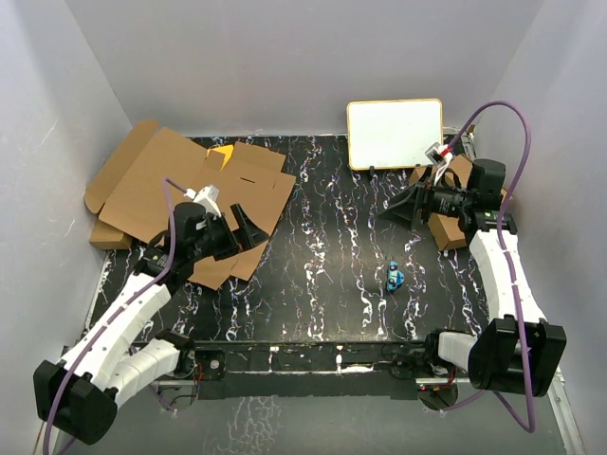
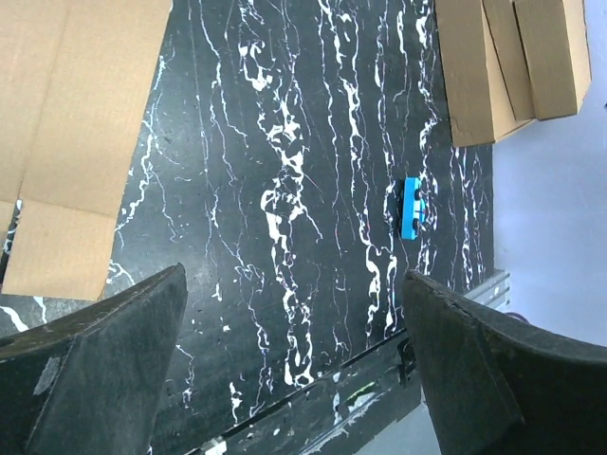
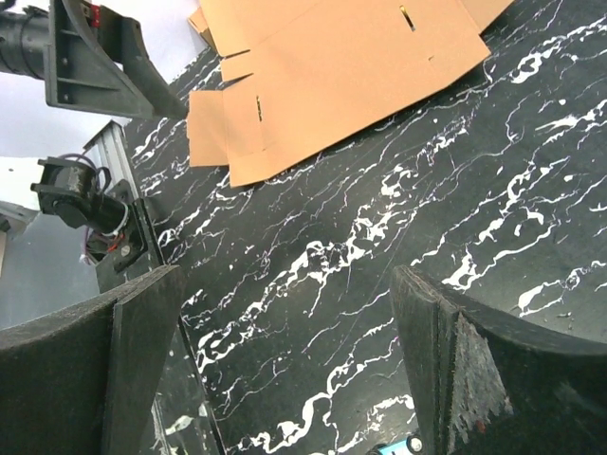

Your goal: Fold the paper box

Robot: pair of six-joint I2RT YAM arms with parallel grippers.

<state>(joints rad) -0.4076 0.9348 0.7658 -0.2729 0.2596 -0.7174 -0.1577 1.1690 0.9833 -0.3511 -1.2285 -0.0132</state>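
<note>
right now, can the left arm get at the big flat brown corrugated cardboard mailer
Probably yes: the left gripper is open and hangs at the near right edge of the flat brown corrugated cardboard mailer, with nothing between them.

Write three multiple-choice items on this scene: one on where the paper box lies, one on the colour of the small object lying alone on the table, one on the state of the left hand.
1. Where on the table does the paper box lie?
A. far left
B. near right corner
C. dead centre

2. What colour is the small object lying alone on the table?
A. red
B. blue
C. green

3. How is the left hand?
A. shut on the paper box
B. shut on the small object
C. open, holding nothing

Answers:
1 A: in the top view the flat cardboard covers the far left corner.
2 B: it shows bright blue against the black marbled top.
3 C: its own camera shows it wide open, with only table in the gap.
</note>
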